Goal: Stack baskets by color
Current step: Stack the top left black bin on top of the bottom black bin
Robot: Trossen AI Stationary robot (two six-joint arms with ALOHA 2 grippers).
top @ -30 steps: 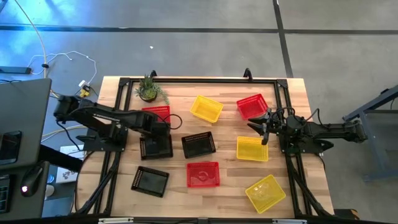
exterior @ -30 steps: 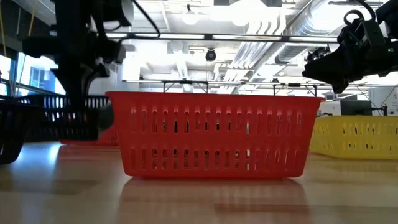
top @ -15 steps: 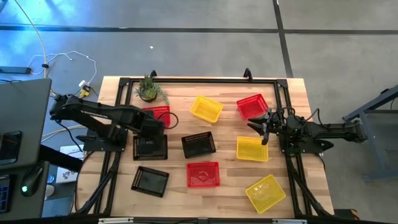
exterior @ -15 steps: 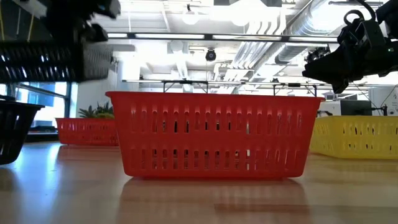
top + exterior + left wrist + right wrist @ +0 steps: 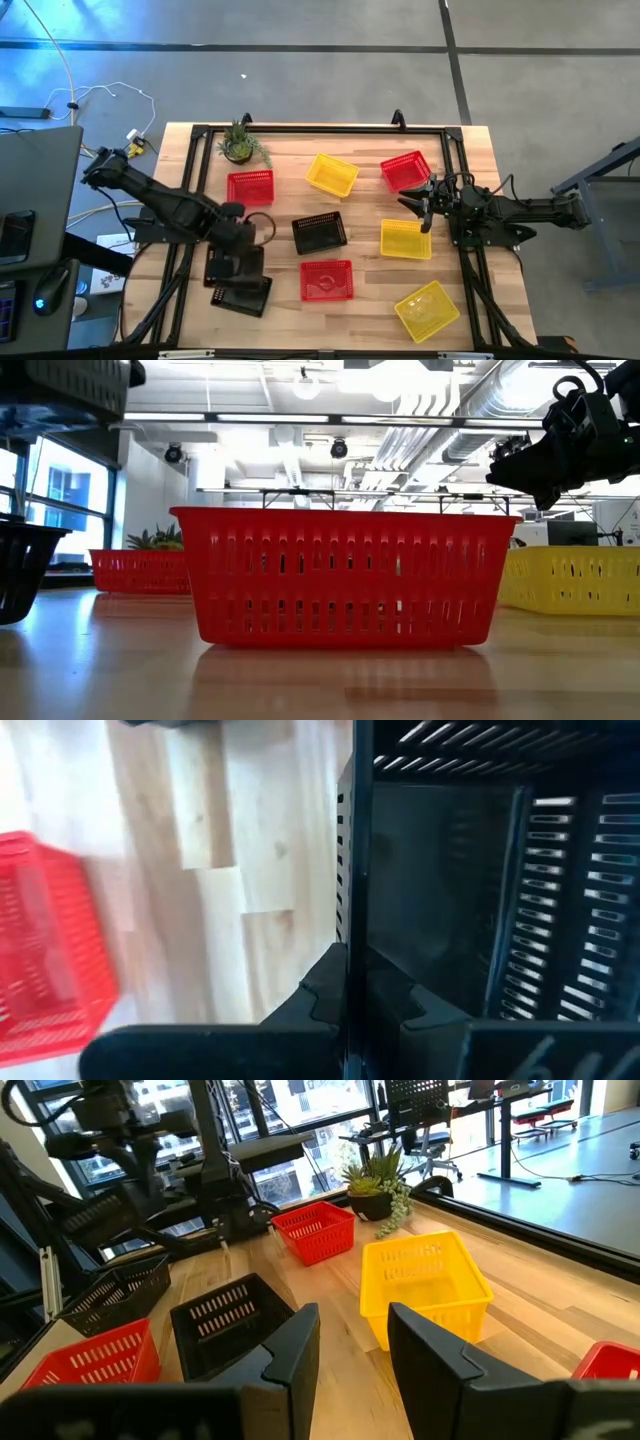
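The black mesh plastic basket (image 5: 236,262) that the robot carries is up in the air. It hangs over a second black basket (image 5: 243,296), which sits near the left corner of the wooden worktop (image 5: 370,322), on the side far from the small green plant (image 5: 240,145). The left gripper (image 5: 232,258) is clamped tight on one side wall of the carried basket. The left wrist view shows this well: the two dark fingers (image 5: 320,1005) pinch the thin black wall between them.

A moment ago this basket was nearer the middle of the worktop, beside the third black basket (image 5: 320,232). Now the arm has swung it toward the corner, and in the low view it has gone up and off to the side. So the robot looks about to stack black on black. I think the next move is to line it up and lower it into the basket below. It must go down straight, or a rim may catch.

The other baskets have not moved. One red mesh basket (image 5: 250,187) sits near the plant, one red basket (image 5: 405,170) sits near the far right corner, and one red basket (image 5: 327,280) sits in the middle near the front. Three yellow mesh baskets (image 5: 332,174) lie apart too. Nothing is stacked yet.

The right gripper (image 5: 425,208) waits in the air by the right edge, with its fingers apart and nothing in them.
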